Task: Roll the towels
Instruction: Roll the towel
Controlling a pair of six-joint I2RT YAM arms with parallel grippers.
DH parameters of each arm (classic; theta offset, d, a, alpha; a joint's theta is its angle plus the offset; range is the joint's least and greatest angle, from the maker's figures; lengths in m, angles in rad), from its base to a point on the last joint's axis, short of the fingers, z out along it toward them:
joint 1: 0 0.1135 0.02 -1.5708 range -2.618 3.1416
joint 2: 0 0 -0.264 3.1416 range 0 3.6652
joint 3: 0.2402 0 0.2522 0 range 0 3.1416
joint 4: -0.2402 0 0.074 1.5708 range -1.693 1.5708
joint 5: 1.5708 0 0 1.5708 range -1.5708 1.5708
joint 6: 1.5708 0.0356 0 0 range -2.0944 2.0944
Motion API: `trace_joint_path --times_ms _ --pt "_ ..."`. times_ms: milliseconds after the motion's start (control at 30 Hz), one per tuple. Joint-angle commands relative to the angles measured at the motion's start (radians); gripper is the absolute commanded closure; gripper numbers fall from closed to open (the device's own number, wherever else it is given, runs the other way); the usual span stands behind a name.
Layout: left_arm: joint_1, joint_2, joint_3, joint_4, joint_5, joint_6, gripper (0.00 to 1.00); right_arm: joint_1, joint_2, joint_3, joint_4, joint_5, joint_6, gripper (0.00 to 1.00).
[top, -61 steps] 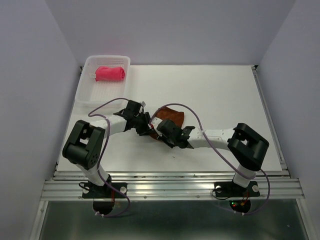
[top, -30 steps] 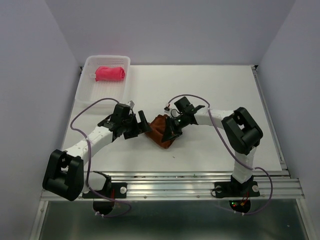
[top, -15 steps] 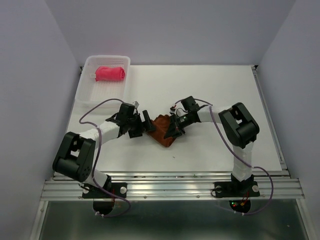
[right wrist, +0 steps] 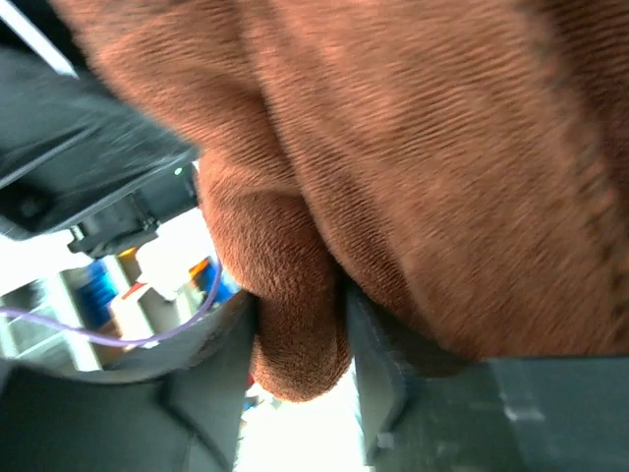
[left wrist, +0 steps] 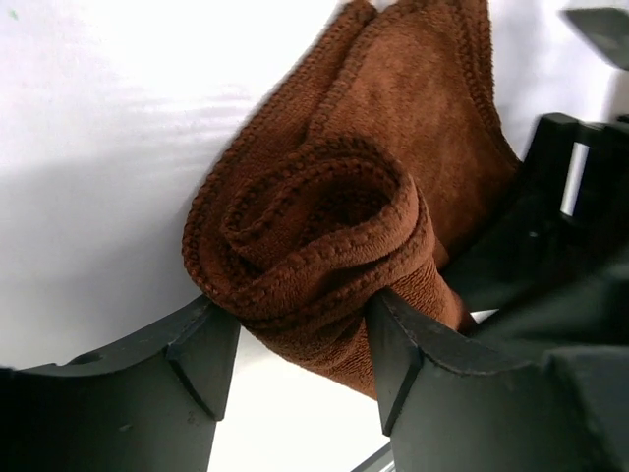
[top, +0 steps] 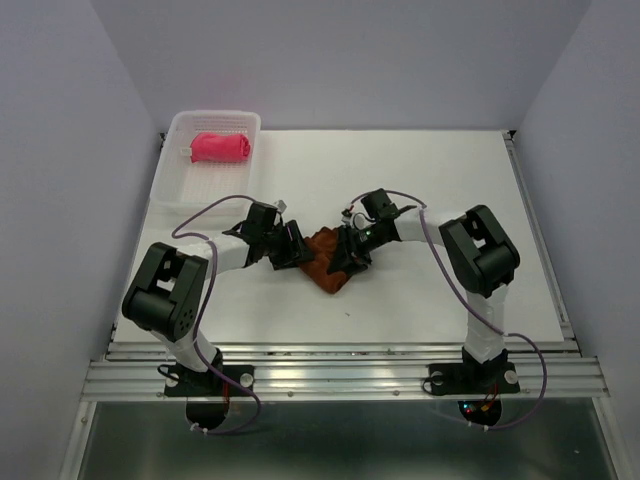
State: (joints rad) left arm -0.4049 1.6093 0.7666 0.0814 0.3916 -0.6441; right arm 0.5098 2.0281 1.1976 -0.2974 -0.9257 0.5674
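Brown towel (top: 328,262) lies near the middle of the bench (top: 440,180), between the two arms. It is part rolled: the left wrist view shows a spiral end (left wrist: 334,226), with a flat loose tail lying beyond it. Pink towel (top: 220,147) lies bundled in the basket (top: 175,190) at the far left corner, well apart from both arms.

Step, as judged: pink looks done; the brown roll is in hand and not finished.

Left gripper (top: 295,247): fingers either side of the spiral end and pressing into it, closed as far as the roll allows (left wrist: 300,315). Right gripper (top: 347,255): narrow gap, with a fold of the cloth pinched between the fingers (right wrist: 300,354). This view is too close and blurred to tell which edge it holds.

Pose: both arms are low, elbows folded, forearms reaching inward. The grippers meet the towel from opposite sides, left from the left and right from the right.

Next move, as judged: turn the roll on over the remaining tail, both ends in step, with enough pull to hold the spiral tight. The cloth is soft, so the roll will likely slacken if one side lets go early.
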Motion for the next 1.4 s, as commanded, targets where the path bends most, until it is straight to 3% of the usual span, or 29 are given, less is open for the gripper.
trace_joint_path --times_ms 0,200,367,433,633,900,1233,1367 --pt "-0.006 0.047 0.053 -0.023 -0.046 0.017 0.40 -0.007 -0.140 0.045 -0.058 0.163 -0.104 0.48" --pt "-0.017 0.044 0.071 -0.060 -0.097 0.009 0.40 0.041 -0.333 0.003 -0.101 0.391 -0.214 0.35" --pt "-0.023 0.046 0.085 -0.107 -0.099 0.000 0.41 0.224 -0.431 0.023 -0.143 0.661 -0.349 0.36" --pt "-0.028 0.037 0.089 -0.124 -0.109 -0.003 0.41 0.332 -0.447 0.030 -0.138 0.840 -0.415 0.36" --pt "-0.034 0.003 0.085 -0.146 -0.126 -0.012 0.41 0.452 -0.410 0.019 -0.095 1.053 -0.494 0.38" --pt "-0.038 -0.009 0.094 -0.155 -0.141 -0.017 0.40 0.519 -0.281 -0.039 -0.045 1.225 -0.593 0.37" --pt "-0.038 0.011 0.115 -0.166 -0.112 -0.022 0.39 0.550 -0.241 -0.190 0.069 1.326 -0.614 0.37" --pt "-0.037 -0.011 0.119 -0.173 -0.089 -0.026 0.35 0.559 -0.198 -0.204 0.093 1.429 -0.598 0.71"
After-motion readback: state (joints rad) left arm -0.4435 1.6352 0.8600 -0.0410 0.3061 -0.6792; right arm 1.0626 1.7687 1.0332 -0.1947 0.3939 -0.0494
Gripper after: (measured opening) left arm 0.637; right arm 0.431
